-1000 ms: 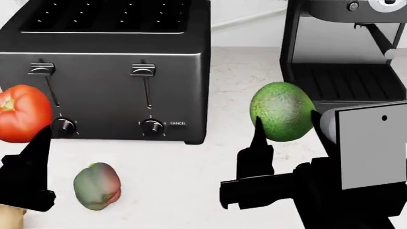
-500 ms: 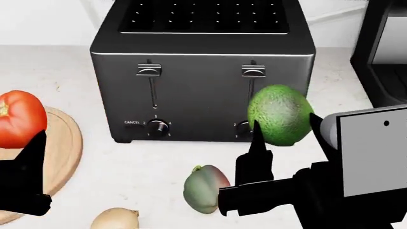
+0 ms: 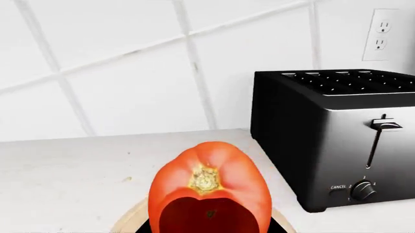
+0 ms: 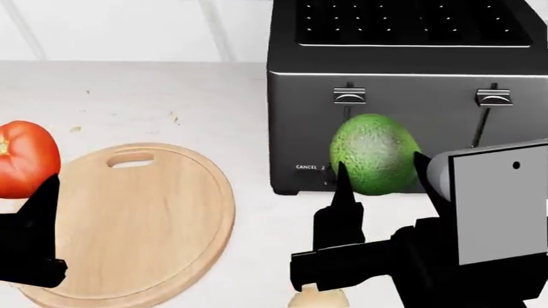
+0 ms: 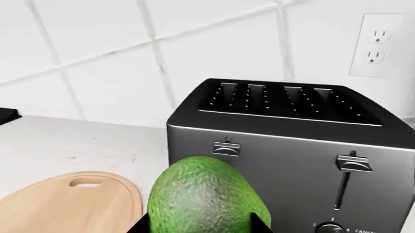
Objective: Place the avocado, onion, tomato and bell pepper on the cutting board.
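My left gripper (image 4: 22,186) is shut on the glossy red tomato (image 4: 25,159), held in the air at the left edge of the round light-tan cutting board (image 4: 145,224); the tomato shows at the bottom middle of the left wrist view (image 3: 209,189). My right gripper (image 4: 381,176) is shut on the green pebbled avocado (image 4: 374,154), held up in front of the toaster, to the right of the board; it also shows in the right wrist view (image 5: 204,196). A sliver of the pale onion (image 4: 317,298) shows below the right gripper. The bell pepper is out of view.
A black four-slot toaster (image 4: 402,70) stands on the white counter right of the board, against the tiled wall. The board has a handle slot (image 4: 130,160) on its far side. A wall outlet (image 5: 377,46) is above the toaster.
The head view has swung left: the toaster has slid right and the whole cutting board has come into view. The pepper has left the frame. Both grippers still hold their fruit.
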